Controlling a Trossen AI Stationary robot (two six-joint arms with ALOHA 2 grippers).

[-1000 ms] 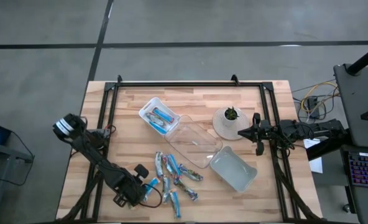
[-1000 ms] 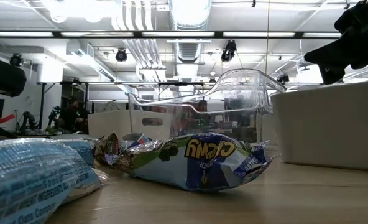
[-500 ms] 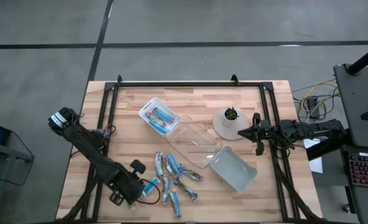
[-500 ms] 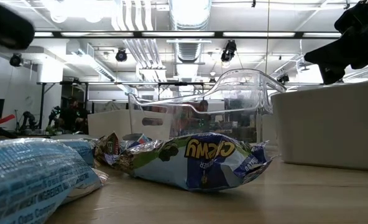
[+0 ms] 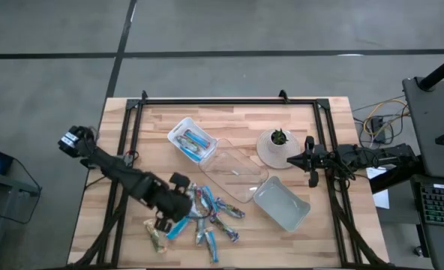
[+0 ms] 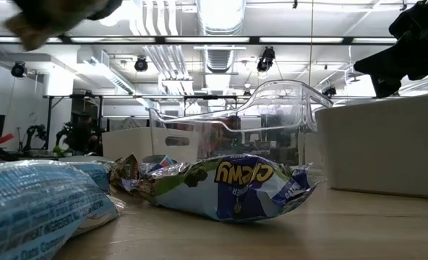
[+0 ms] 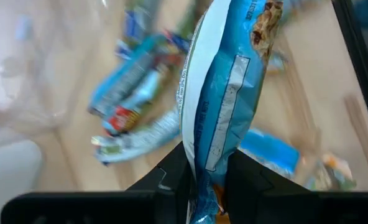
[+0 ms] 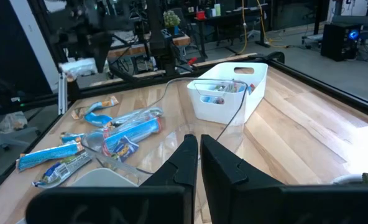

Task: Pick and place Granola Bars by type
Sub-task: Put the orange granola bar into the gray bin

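Several foil-wrapped granola bars (image 5: 213, 215) lie in a loose pile near the table's near edge; the low view shows one marked "Chewy" (image 6: 232, 186) up close. A greenish-tan bar (image 5: 158, 237) lies apart, left of the pile. My left gripper (image 5: 177, 214) hovers at the pile's left side, shut on a blue bar (image 7: 218, 93). Two blue bars lie in the white tray (image 5: 178, 127). My right gripper (image 5: 310, 162) waits shut at the table's right side, beside the plant pot. My left gripper pinches the blue bar between its two fingers (image 7: 171, 176), close to one end (image 7: 204, 163). The fingers meet its flat faces, and its length runs on away from them. The bar is lifted clear of the table.
A clear tray (image 5: 233, 174) sits mid-table between the white tray and a grey tray (image 5: 280, 204). A small potted plant (image 5: 276, 146) stands near the right gripper. A black frame borders the table's left, far and right sides. Bare wood lies along the table's left side.
My left gripper has risen from the table's near-left part and moved right and a little farther in, toward the pile, carrying the blue bar up off the table. The greenish-tan bar now shows where the gripper was.
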